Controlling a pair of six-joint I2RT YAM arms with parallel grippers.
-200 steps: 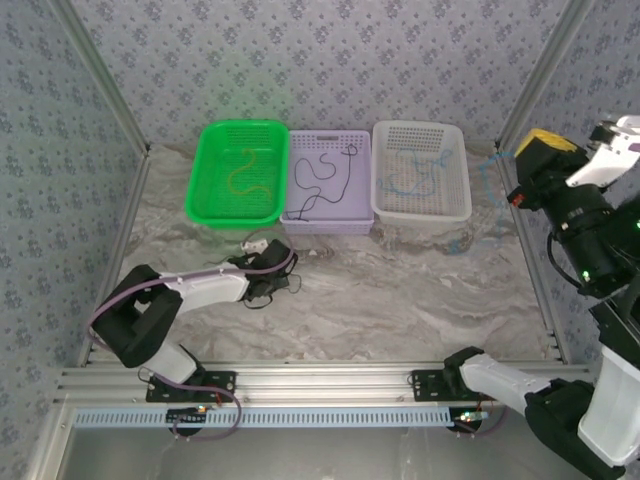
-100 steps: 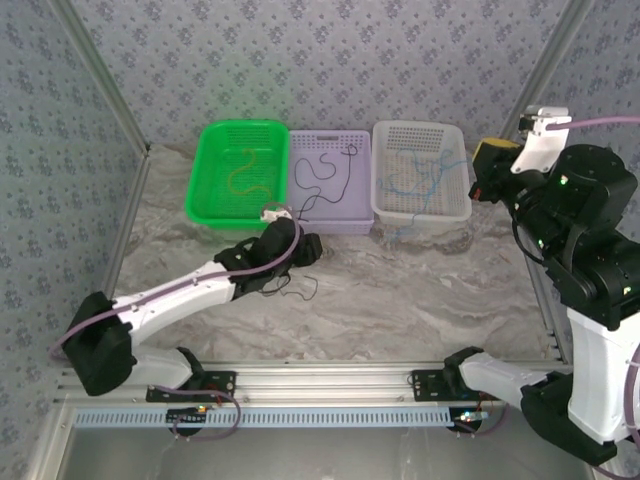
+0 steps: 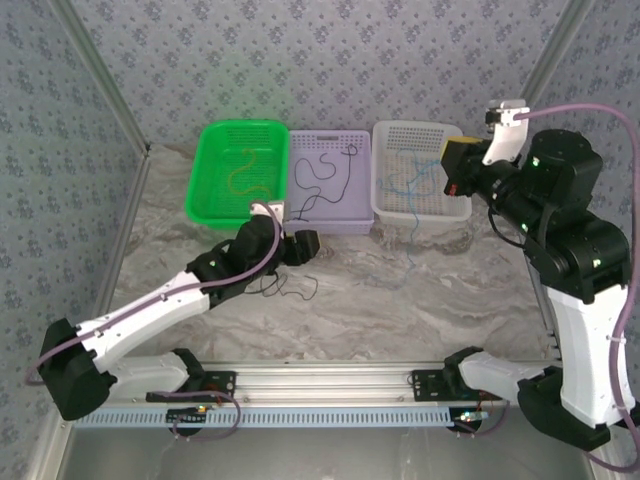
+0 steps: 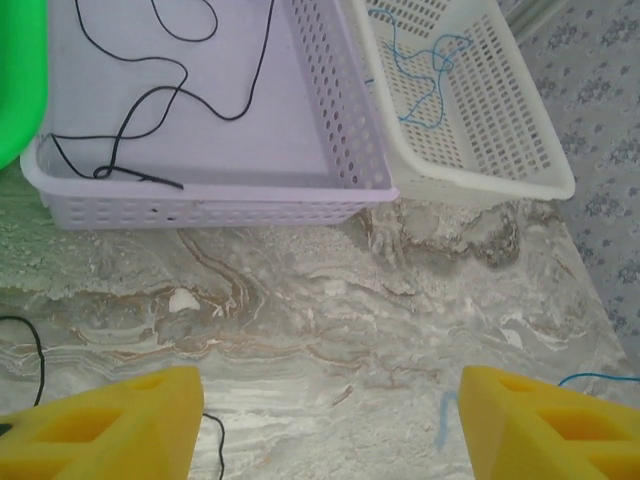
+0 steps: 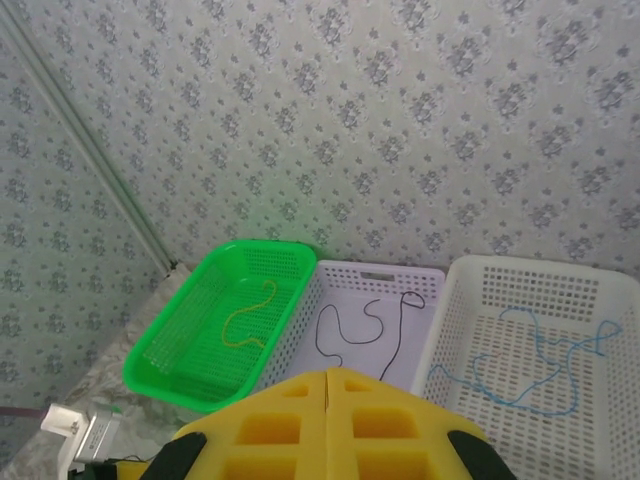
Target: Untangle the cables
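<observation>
Five cables and three baskets by my count. The baskets sit in a row at the back of the desk [image 3: 420, 300]: one green basket [image 3: 205, 175], one lavender basket [image 3: 360, 222], one white basket [image 3: 385, 205]. One yellow-olive cable [image 5: 228, 322] lies in the green basket, one black cable [image 5: 397, 335] in the lavender basket and one blue cable [image 4: 436, 90] in the white basket. A second black cable [image 3: 285, 288] is squiggled on the desk just under the left gripper [image 4: 328, 390], whose jaws are spread wide with nothing between them. The right gripper [image 3: 450, 165] is up over the white basket's right end with its jaws clenched. A second blue cable [image 3: 409, 235] looks to hang from them, down past the basket's front to the desk.
</observation>
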